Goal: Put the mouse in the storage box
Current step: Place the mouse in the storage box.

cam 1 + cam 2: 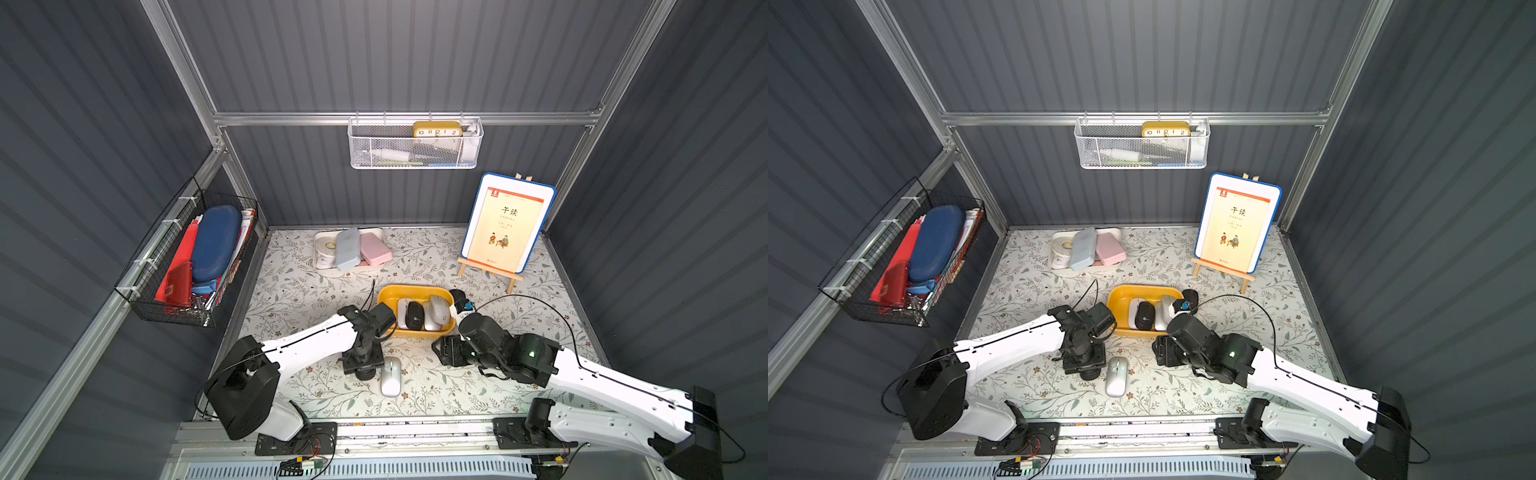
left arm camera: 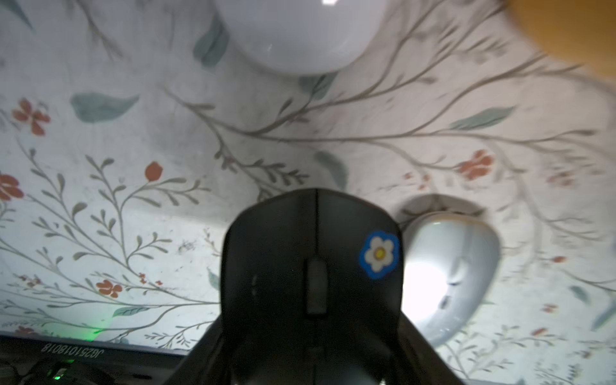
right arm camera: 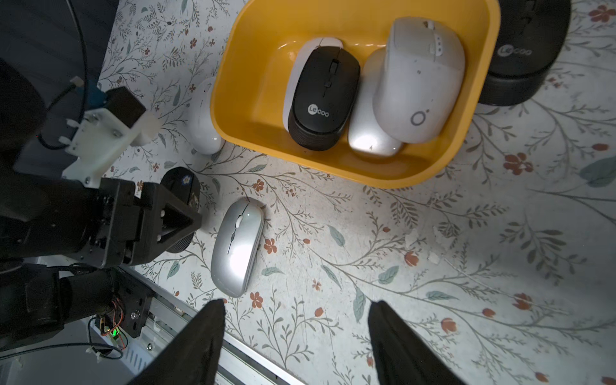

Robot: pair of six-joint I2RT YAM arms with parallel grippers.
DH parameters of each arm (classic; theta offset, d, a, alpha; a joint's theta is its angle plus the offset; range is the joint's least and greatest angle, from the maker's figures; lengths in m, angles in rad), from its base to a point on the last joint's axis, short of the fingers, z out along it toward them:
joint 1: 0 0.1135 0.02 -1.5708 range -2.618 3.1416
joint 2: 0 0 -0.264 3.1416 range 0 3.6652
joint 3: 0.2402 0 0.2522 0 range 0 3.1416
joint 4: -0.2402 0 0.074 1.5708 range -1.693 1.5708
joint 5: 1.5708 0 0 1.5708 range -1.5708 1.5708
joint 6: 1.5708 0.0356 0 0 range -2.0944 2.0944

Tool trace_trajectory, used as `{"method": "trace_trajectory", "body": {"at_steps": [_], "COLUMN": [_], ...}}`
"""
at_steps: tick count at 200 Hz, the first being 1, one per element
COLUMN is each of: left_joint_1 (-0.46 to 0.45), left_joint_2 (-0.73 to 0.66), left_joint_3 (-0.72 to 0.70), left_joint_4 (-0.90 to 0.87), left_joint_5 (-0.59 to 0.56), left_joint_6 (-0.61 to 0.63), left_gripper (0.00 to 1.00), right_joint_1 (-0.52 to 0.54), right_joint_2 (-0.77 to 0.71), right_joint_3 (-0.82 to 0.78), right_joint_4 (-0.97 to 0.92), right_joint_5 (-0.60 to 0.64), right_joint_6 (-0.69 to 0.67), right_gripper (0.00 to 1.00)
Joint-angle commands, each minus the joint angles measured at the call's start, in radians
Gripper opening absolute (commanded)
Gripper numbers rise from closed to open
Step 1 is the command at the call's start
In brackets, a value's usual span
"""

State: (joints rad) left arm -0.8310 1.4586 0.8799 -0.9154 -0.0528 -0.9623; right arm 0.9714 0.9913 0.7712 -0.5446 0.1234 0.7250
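My left gripper is shut on a black mouse with a blue flower sticker, low over the floral tabletop in front of the storage box. The storage box is a yellow tub holding several mice, black and white. A silver mouse lies on the table right beside the left gripper. My right gripper is open and empty, hovering above the table in front of the box's right end.
A white mouse lies against the box's left side. Another black mouse sits outside its right end. A white tray with cases stands at the back. A book on an easel is back right.
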Motion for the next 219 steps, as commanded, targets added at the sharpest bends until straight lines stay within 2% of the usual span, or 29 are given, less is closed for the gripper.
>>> {"method": "trace_trajectory", "body": {"at_steps": [1, 14, 47, 85, 118, 147, 173, 219], "left_joint_1": [0.001, 0.000, -0.001, 0.016, 0.095, 0.183, 0.188, 0.183], "left_joint_2": [-0.071, -0.077, -0.064, 0.141, 0.332, 0.433, 0.499, 0.561], "left_joint_3": [-0.027, 0.029, 0.219, 0.423, 0.568, 0.619, 0.666, 0.747], "left_joint_4": [0.041, 0.010, -0.059, -0.084, -0.013, 0.045, 0.048, 0.038], "left_joint_5": [0.029, -0.028, -0.062, -0.109, -0.111, -0.105, -0.113, -0.046], "left_joint_6": [-0.057, -0.048, 0.011, 0.143, 0.293, 0.368, 0.404, 0.453], "left_gripper": [0.27, 0.26, 0.30, 0.32, 0.31, 0.29, 0.31, 0.31], "right_joint_1": [-0.003, -0.002, -0.003, -0.005, -0.030, -0.065, -0.091, -0.120], "right_joint_2": [0.001, 0.002, 0.007, 0.006, -0.041, -0.090, -0.113, -0.096], "right_joint_3": [-0.016, 0.004, 0.013, 0.018, 0.009, 0.004, -0.001, -0.006], "right_joint_4": [0.009, -0.016, -0.037, -0.064, -0.101, -0.145, -0.168, -0.149], "right_joint_5": [-0.006, 0.001, 0.039, 0.066, 0.091, 0.088, 0.082, 0.060], "right_joint_6": [0.009, 0.007, -0.002, 0.001, -0.003, -0.017, -0.023, -0.032], "right_gripper": [0.72, 0.72, 0.72, 0.72, 0.72, 0.72, 0.72, 0.72]}}
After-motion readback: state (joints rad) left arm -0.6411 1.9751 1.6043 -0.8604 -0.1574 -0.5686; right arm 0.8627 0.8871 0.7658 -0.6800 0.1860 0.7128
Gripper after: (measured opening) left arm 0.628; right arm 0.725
